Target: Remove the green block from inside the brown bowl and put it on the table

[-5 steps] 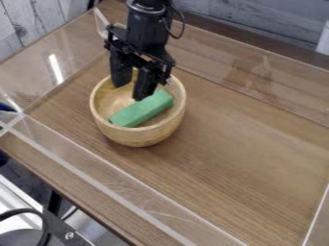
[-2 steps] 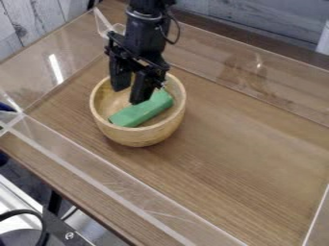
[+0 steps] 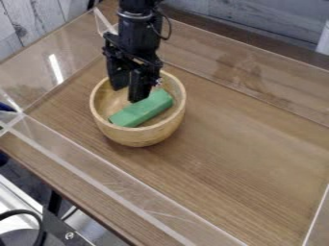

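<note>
The brown bowl [image 3: 118,135] stands on the table [image 3: 232,144], left of centre. The green block [image 3: 141,110] lies slanted inside it, from lower left to upper right. My gripper [image 3: 137,93] points almost straight down into the bowl, over the block's far part. Its dark fingers [image 3: 133,85] stand close together and reach down to the block. They hide the spot where they meet it, so I cannot tell if they press on it. The block rests on the bowl's floor.
Clear acrylic walls [image 3: 77,159] edge the table along the front and left. A wall also runs along the back [image 3: 257,48]. Bare wood-grain tabletop spreads to the right of the bowl and in front of it.
The gripper has sunk a little deeper into the bowl and shifted slightly left. Its fingers have drawn noticeably closer together. The block and the bowl have not moved.
</note>
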`<state>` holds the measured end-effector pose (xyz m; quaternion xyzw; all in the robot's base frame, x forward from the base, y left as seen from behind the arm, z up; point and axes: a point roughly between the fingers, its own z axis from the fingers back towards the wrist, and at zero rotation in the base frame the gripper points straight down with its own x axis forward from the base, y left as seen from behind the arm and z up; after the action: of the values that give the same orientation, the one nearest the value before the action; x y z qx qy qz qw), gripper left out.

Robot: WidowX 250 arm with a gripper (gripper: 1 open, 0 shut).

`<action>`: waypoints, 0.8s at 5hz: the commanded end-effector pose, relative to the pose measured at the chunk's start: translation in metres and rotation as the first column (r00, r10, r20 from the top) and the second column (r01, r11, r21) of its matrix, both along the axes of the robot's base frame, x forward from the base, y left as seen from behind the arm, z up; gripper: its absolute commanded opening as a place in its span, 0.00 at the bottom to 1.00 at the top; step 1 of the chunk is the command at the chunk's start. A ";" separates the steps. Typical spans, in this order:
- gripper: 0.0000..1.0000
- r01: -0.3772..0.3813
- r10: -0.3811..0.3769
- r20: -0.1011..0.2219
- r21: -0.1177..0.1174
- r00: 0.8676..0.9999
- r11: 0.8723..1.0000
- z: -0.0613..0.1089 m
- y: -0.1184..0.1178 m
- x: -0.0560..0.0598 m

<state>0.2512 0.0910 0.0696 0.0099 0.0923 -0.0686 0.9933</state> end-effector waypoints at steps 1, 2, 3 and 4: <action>1.00 -0.018 0.016 0.096 0.024 0.995 1.000 0.014 0.003 0.006; 1.00 -0.031 0.029 0.082 0.026 0.996 0.999 0.011 0.005 0.004; 1.00 -0.058 0.057 0.081 0.021 0.995 0.998 0.006 0.008 0.001; 1.00 -0.064 0.058 0.111 0.058 0.992 0.996 0.001 0.003 0.002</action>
<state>0.2464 0.0921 0.0534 0.0280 0.0722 -0.0366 0.9963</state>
